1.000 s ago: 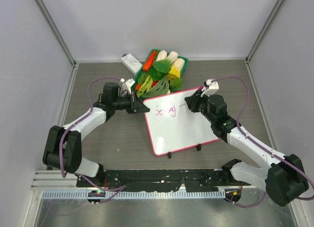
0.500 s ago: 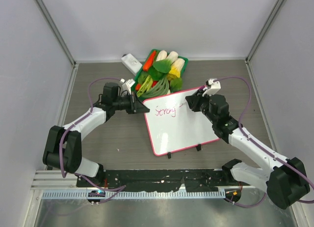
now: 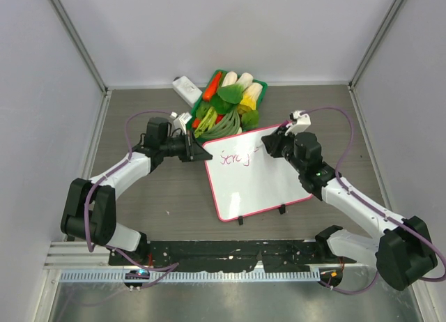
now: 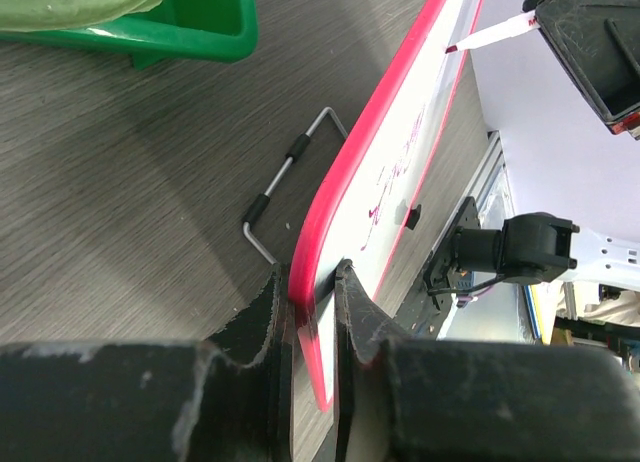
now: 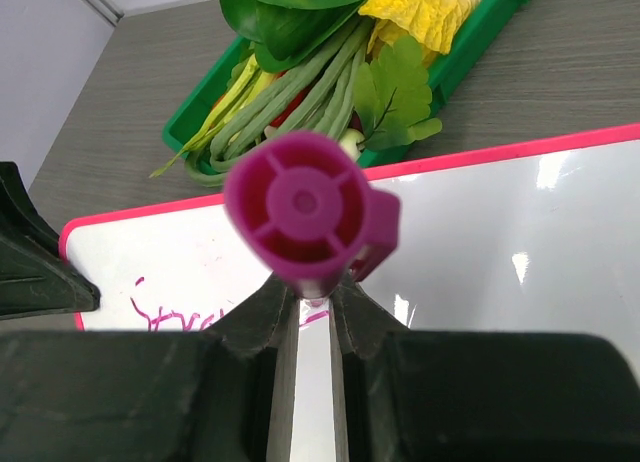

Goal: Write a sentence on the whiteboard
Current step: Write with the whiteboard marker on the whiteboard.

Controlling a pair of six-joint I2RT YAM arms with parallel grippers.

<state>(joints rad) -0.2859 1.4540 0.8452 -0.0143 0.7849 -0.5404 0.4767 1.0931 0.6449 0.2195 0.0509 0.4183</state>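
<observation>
Left gripper [image 4: 312, 282] pinches the left edge of the white rectangular whiteboard with a pink-red rim [image 3: 258, 186], near-left of the green plastic vegetable basket [image 3: 259, 83]. The board sits close on the basket's near side. Its long axis runs left to right, slanting away toward the right. Magenta handwritten letters [image 3: 235, 159] follow that axis along its far-left part. Right gripper [image 3: 273, 145], near-right of the basket, clamps a magenta marker [image 5: 305, 204] pointing at the board. Bare grey table [image 3: 139, 120] lies open left and right of the basket.
</observation>
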